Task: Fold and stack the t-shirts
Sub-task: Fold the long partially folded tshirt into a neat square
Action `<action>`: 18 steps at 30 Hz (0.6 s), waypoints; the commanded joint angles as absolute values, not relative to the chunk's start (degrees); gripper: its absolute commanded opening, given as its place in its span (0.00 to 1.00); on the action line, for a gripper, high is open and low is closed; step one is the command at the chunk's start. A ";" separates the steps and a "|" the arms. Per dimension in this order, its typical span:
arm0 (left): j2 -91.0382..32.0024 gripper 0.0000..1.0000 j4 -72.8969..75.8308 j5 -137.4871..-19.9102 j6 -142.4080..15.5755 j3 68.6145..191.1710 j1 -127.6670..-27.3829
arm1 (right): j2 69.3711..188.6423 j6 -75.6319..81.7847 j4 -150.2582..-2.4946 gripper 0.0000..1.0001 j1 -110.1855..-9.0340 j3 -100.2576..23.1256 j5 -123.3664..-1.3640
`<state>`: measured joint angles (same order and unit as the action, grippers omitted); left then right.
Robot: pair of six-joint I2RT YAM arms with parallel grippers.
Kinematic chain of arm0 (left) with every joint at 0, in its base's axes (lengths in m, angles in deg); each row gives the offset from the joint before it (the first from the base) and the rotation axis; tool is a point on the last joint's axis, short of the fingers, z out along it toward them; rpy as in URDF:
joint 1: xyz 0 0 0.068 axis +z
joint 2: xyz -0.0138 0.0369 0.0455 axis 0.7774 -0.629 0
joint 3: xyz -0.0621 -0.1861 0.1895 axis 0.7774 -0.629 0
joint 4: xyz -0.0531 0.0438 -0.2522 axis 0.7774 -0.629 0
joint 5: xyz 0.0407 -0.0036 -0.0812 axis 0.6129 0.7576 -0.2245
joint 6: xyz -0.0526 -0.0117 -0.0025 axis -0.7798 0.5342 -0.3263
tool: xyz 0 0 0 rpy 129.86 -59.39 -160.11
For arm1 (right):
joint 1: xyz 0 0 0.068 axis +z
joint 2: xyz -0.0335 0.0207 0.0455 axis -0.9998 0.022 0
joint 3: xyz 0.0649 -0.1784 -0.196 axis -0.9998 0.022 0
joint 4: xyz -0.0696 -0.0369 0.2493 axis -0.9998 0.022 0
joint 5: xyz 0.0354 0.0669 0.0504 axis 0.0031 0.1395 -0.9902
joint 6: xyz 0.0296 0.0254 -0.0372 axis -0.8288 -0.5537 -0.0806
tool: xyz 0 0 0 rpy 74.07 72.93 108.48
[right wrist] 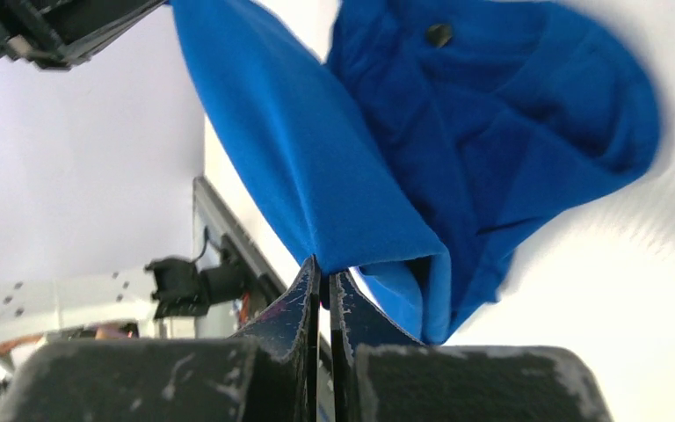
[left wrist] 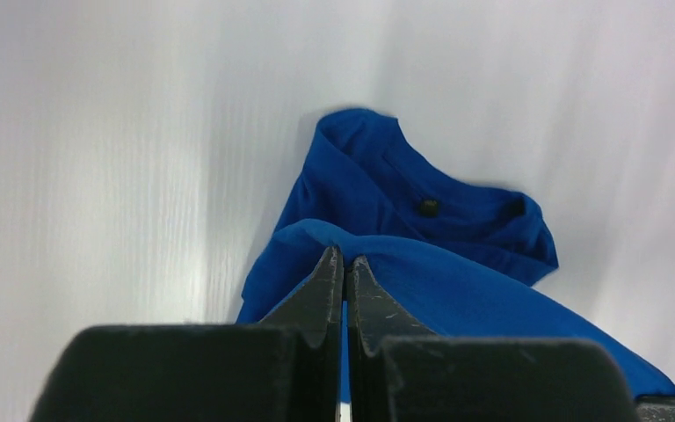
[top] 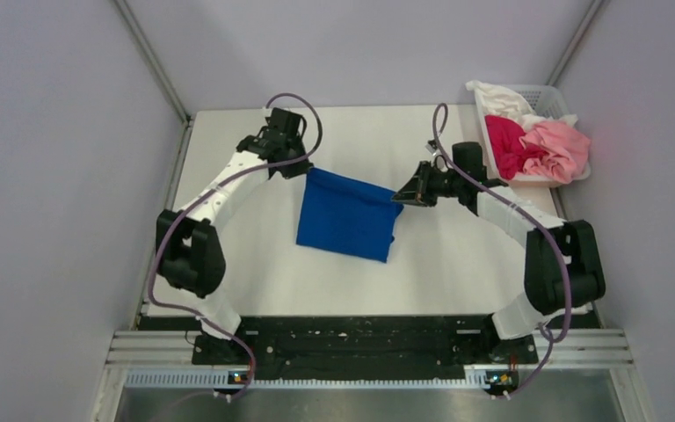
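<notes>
1. Top external view. The royal blue t-shirt (top: 347,218) is stretched between the two arms over the middle of the table (top: 255,264). The left gripper (top: 304,167) is at its far left corner and the right gripper (top: 399,198) at its far right corner. A white basket (top: 552,95) at the table's far right holds a magenta t-shirt (top: 503,145), a pale pink t-shirt (top: 561,149) and a white t-shirt (top: 499,97).
2. Left wrist view. The left gripper's fingers (left wrist: 327,281) are pressed together with a thin strip of blue cloth pinched between them. Beyond them the shirt sags onto the table.
3. Right wrist view. The right gripper's fingers (right wrist: 303,290) stand almost touching, clamped on a doubled edge of the shirt.
</notes>
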<state>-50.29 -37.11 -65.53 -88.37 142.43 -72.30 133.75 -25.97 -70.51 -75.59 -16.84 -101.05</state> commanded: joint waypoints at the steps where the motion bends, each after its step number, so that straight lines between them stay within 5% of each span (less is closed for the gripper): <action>1: -57.12 0.00 -35.80 -60.83 -85.71 150.12 -70.68 | 140.19 -24.09 -74.66 0.00 -77.31 -21.74 -95.68; 8: -69.82 0.05 -37.98 -61.99 -82.97 161.06 -70.54 | 150.75 -23.18 -74.82 0.00 -78.16 -27.26 -91.08; 9: -71.22 0.14 -38.56 -61.54 -82.99 162.49 -70.57 | 152.39 -23.09 -75.24 0.11 -78.27 -28.23 -90.71; 11: -73.26 0.37 -39.73 -60.96 -83.17 164.59 -70.35 | 155.28 -23.02 -75.52 0.55 -78.58 -30.40 -89.47; 13: -74.26 0.71 -40.46 -61.64 -83.28 166.18 -70.00 | 156.85 -22.55 -74.64 0.94 -78.97 -33.04 -87.66; 14: -74.23 0.84 -40.61 -61.88 -83.26 166.33 -69.78 | 157.00 -21.94 -73.47 0.98 -79.03 -33.83 -86.59; 18: -72.29 0.87 -42.00 -63.44 -82.65 163.13 -69.58 | 152.66 -21.86 -73.07 0.99 -79.05 -31.16 -83.06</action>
